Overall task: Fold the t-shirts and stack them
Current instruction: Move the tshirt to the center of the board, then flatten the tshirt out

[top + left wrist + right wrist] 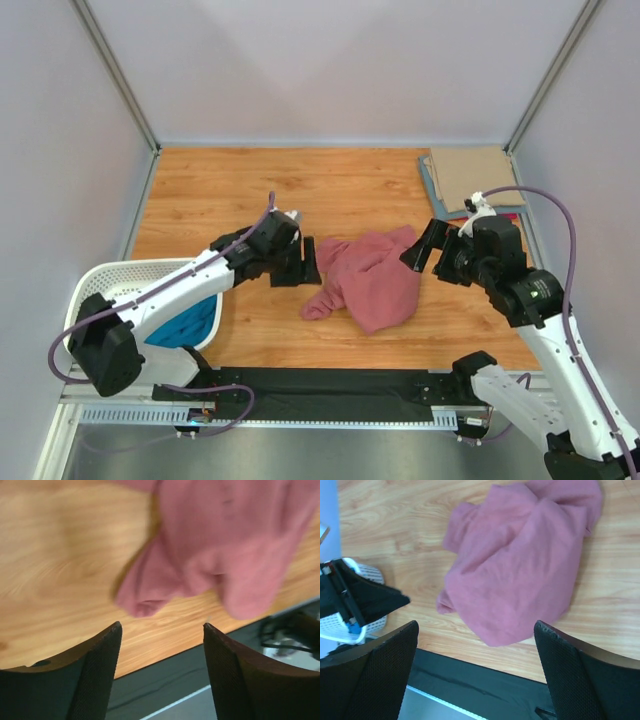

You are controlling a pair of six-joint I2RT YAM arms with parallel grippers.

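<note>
Mid-table, the rose shirt (368, 280) sat in a crumpled heap, nowhere near flat, w/ a bunched end poking toward the near edge. Left gripper (303, 264) hung just beside its left side, jaws spread wide, nothing in them. Right gripper (421, 246) was the same deal on the other side, spread and empty. Teal shirt (192, 324) lay in the basket (88, 281), and the stack (470, 175) sat at the far right corner, tan on top.

What could've gone wrong imo: the heap was bunched in layers, so a pinch could catch two at once and it'd lift as a wad instead of opening up. Also, if the arms grabbed mismatched spots (hem vs sleeve), pulling apart would prob twist it. And a sloppy drag could slide cloth off the near edge, b/c nothing pinned it down.
</note>
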